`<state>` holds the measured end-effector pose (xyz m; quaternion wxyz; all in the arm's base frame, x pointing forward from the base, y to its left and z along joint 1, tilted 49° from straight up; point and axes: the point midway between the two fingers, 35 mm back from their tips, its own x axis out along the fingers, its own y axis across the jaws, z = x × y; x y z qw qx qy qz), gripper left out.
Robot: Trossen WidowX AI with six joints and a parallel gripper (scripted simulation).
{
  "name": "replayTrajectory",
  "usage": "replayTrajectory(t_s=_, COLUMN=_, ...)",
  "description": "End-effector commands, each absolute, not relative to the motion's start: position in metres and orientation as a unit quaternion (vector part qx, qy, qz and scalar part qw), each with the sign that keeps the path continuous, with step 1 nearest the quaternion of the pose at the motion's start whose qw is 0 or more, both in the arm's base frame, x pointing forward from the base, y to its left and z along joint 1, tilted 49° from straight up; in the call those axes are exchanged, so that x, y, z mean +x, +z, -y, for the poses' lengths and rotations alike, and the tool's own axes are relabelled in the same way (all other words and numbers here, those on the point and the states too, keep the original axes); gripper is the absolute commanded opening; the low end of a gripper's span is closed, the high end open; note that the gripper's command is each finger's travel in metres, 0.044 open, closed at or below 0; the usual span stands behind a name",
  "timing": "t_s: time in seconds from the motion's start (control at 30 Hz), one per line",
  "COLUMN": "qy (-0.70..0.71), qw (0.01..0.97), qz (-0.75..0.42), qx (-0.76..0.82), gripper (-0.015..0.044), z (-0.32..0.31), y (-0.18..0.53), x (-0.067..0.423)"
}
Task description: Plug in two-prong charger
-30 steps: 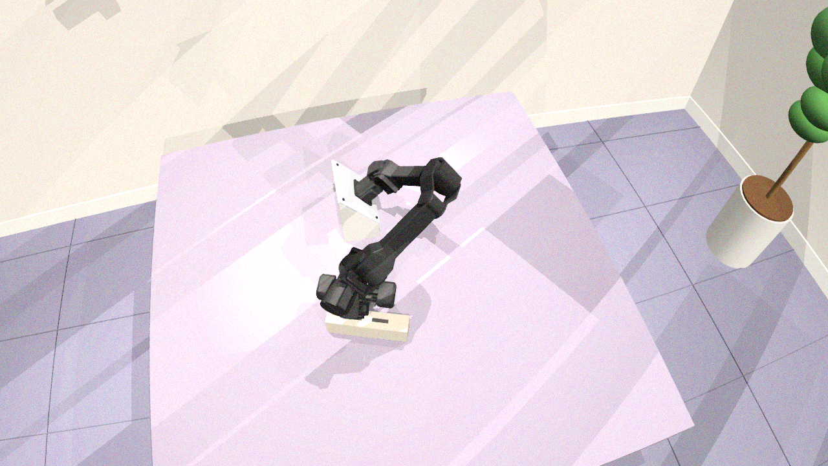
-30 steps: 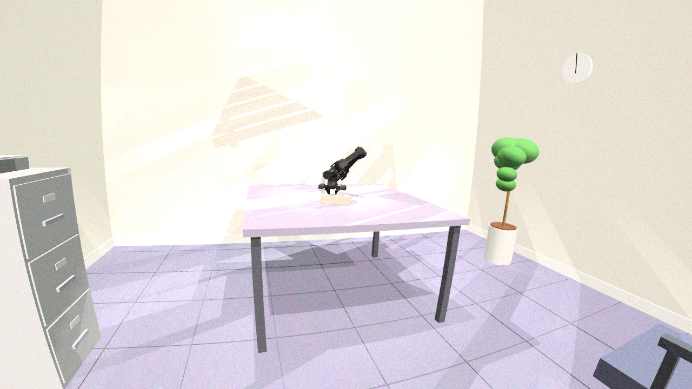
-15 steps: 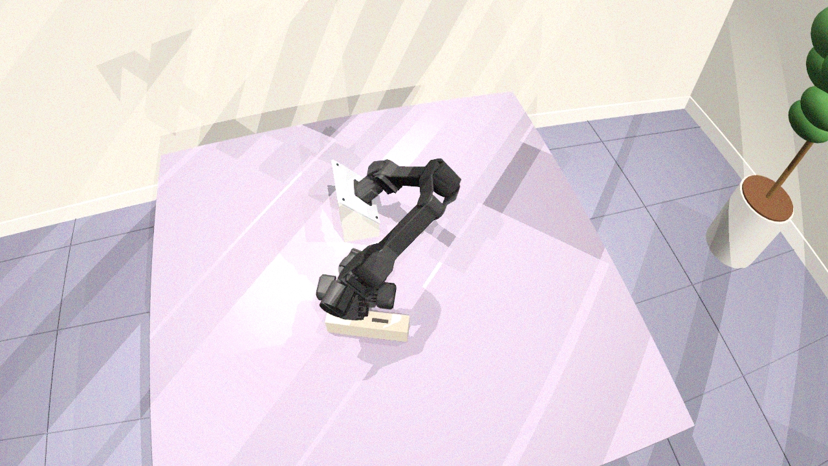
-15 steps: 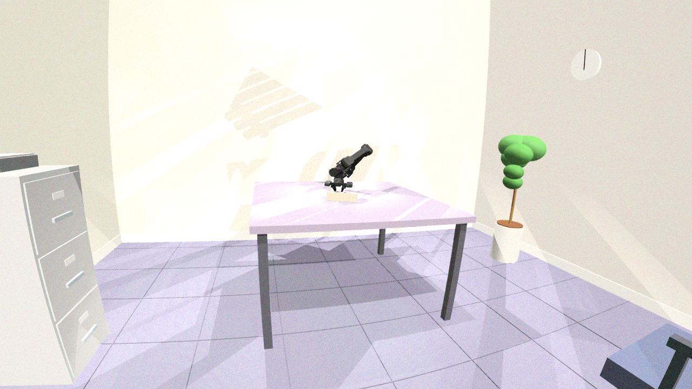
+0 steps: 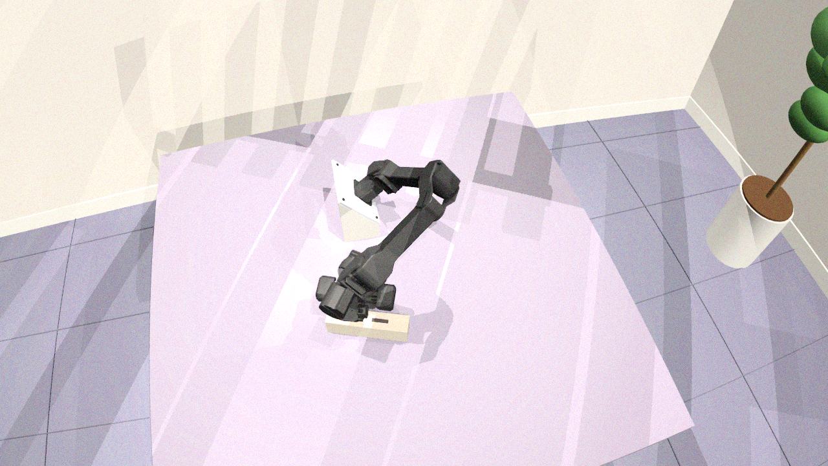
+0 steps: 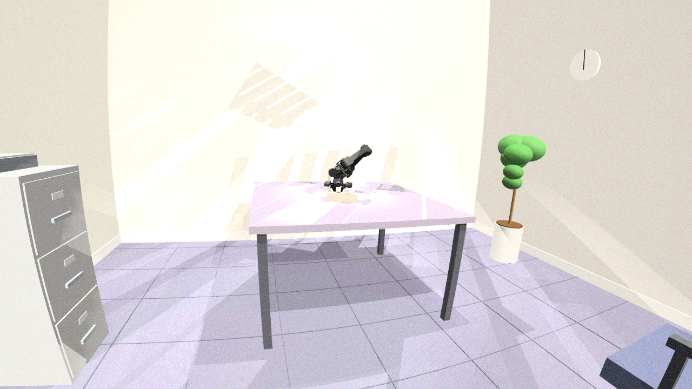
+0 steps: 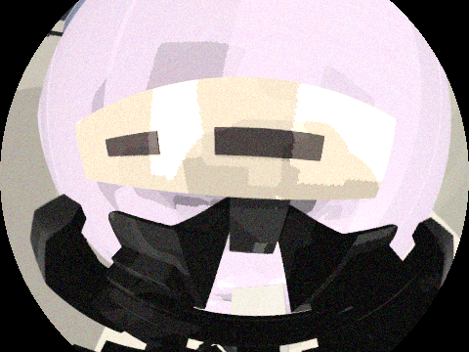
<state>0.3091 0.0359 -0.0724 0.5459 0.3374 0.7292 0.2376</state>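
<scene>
A cream power strip (image 5: pixel 391 331) (image 6: pixel 341 197) (image 7: pixel 261 108) lies on the lilac table (image 5: pixel 521 347) (image 6: pixel 338 220). In the wrist view it shows two dark slots, a short one (image 7: pixel 133 145) on the left and a longer one (image 7: pixel 270 143) in the middle. My gripper (image 5: pixel 348 309) (image 6: pixel 338 185) (image 7: pixel 254 202) is low over the strip's left end and shut on the dark charger (image 7: pixel 256 223). The charger's front end reaches the strip's near edge, just below the longer slot. Its prongs are hidden. In the top view only one slot (image 5: pixel 380 320) shows; the gripper covers the rest.
The arm's base sits on a white plate (image 5: pixel 347 191) behind the strip. A potted plant (image 5: pixel 752 220) (image 6: pixel 512 193) stands on the floor to the right. A grey filing cabinet (image 6: pixel 43 251) stands at the left.
</scene>
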Motion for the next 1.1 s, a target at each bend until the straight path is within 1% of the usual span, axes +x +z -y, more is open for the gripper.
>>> replayTrajectory(t_s=0.0, qy=0.240, qw=0.555, qz=-0.723, qx=0.334, gripper=0.0000, z=-0.0355, y=-0.0746, x=0.3182)
replayTrajectory(t_s=1.07, qy=0.240, qw=0.555, qz=-0.723, qx=0.334, gripper=0.0000, z=-0.0366, y=-0.0746, x=0.3149)
